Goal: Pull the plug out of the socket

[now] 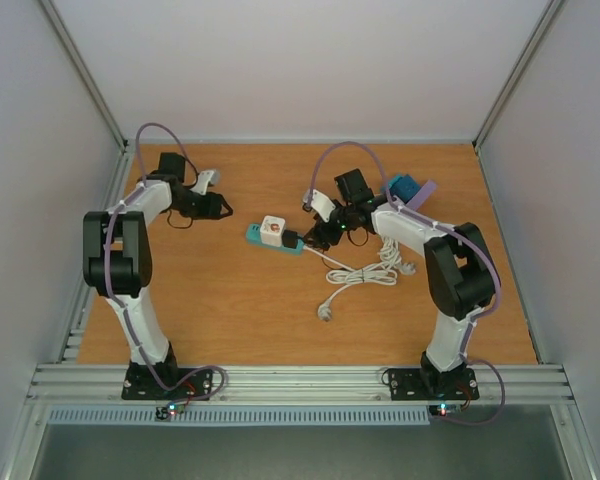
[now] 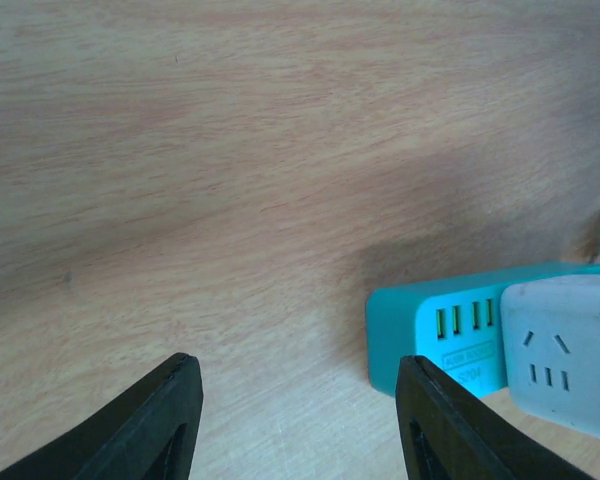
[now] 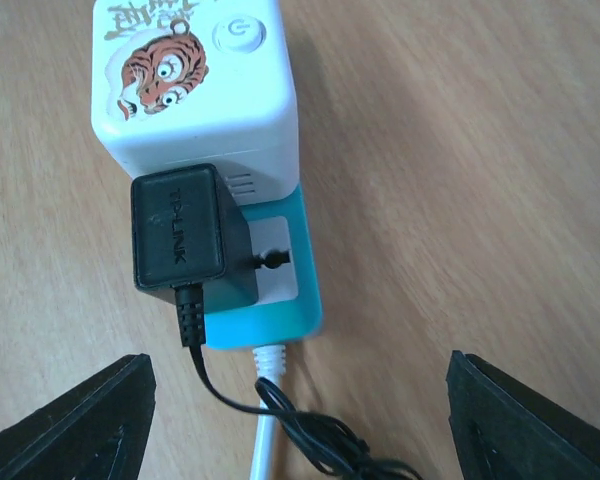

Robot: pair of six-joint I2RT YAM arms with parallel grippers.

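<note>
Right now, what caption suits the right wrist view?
Open right gripper hovers over black adapter on teal power strip, beside white tiger-printed cube.

A wooden table (image 1: 240, 300) with pale grain fills the middle. Plain white walls (image 1: 300, 60) close it at nine, twelve and three o'clock. A ribbed metal rail (image 1: 300, 378) runs along six o'clock. Light is soft and even.

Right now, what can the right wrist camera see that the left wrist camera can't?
Only the right wrist view shows the black plug and the tiger picture. Only the left wrist view shows the little yellow slots. Both show the teal power strip, the white cube on it and the wooden table.
</note>
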